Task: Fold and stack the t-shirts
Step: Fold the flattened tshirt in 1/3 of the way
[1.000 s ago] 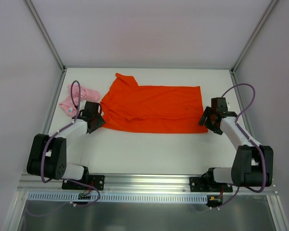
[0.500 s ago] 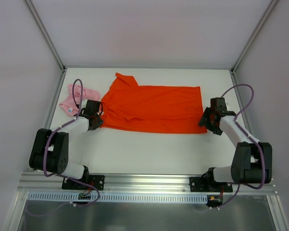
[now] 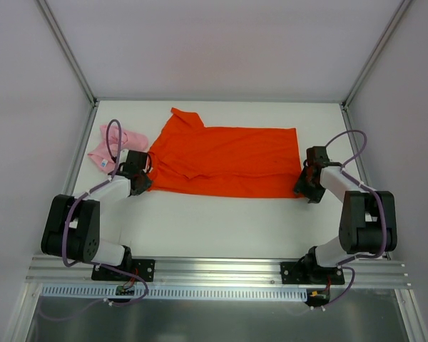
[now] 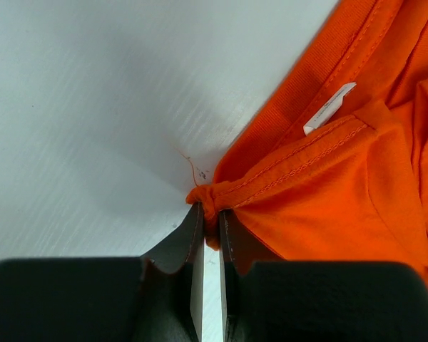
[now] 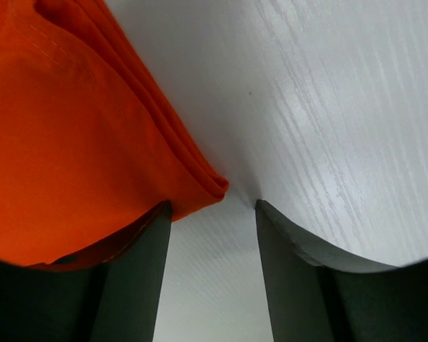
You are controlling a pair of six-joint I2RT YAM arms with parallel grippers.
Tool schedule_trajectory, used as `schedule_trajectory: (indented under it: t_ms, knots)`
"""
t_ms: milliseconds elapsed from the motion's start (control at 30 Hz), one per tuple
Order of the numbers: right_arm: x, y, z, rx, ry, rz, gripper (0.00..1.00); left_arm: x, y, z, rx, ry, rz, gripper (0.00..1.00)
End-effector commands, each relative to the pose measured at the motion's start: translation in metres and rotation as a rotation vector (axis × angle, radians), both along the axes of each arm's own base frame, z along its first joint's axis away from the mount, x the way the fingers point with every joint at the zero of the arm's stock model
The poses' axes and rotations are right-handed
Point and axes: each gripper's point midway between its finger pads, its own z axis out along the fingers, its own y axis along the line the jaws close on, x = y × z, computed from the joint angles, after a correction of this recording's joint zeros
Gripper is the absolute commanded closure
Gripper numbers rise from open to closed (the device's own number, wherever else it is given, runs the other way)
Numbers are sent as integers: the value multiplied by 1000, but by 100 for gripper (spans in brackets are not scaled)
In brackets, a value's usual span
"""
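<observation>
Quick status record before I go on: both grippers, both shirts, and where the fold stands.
left gripper: shut, pinching a bunched corner of the orange t-shirt at its near left end
right gripper: open, fingers either side of that shirt's near right corner, not clamped
orange t-shirt: lying flat across the table, layered at the right edge
pink t-shirt: crumpled at the far left, not held
stack: not begun

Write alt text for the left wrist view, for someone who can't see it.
The left gripper is shut on a bunched corner of the orange-red t-shirt, which spreads to the right across the white table. A small white label sits near a stitched seam.
</observation>
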Motion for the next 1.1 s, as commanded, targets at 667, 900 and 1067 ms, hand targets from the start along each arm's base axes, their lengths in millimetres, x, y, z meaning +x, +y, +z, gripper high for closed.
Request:
schedule_trajectory:
  t_ms: [667, 900, 1067]
  knots:
    - [0, -5, 1, -11, 38, -65, 99, -43, 10, 4, -4, 52, 40, 100]
    - [-26, -3, -3, -5, 77, -93, 99, -64, 5, 6, -44, 57, 13, 100]
    - [-53, -3, -2, -2, 97, -112, 99, -86, 4, 4, -64, 73, 15, 100]
